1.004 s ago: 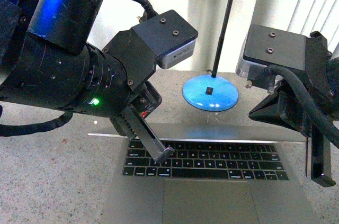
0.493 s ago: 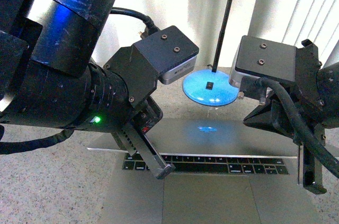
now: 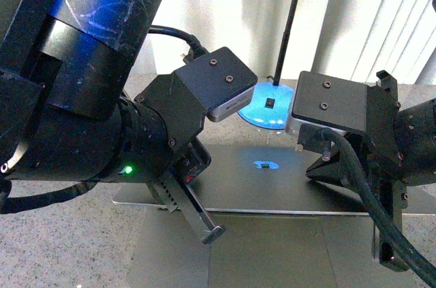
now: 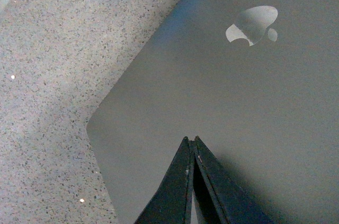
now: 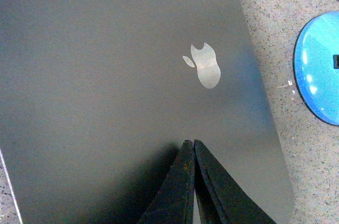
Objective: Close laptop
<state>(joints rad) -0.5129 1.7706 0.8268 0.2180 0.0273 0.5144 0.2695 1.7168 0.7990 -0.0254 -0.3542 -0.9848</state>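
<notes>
— Where is the laptop point(image 3: 272, 186)?
— On the speckled grey table point(image 3: 61, 240), in the middle, between the two arms.
— Is it shut?
— Not all the way. Its lid point(image 5: 106, 75) is tipped down low over the keys (not one key shows), but the flat front part with the touch pad point(image 3: 266, 254) is in plain sight.
— What is on the lid?
— A shiny apple logo point(image 4: 253, 25), facing up.
— And the left pincer point(image 4: 191, 142)?
— Pinched tight, two fingers pressed together, holding nothing. Its tip hangs over the lid near one corner.
— The right pincer point(image 5: 190, 143)?
— Pinched tight too, and empty, over the lid near the logo. I cannot tell if either tip touches the lid.
— What is behind?
— A round blue lamp foot point(image 3: 267, 107) on the table, just past the laptop, with a thin black pole point(image 3: 291, 22) going up.
</notes>
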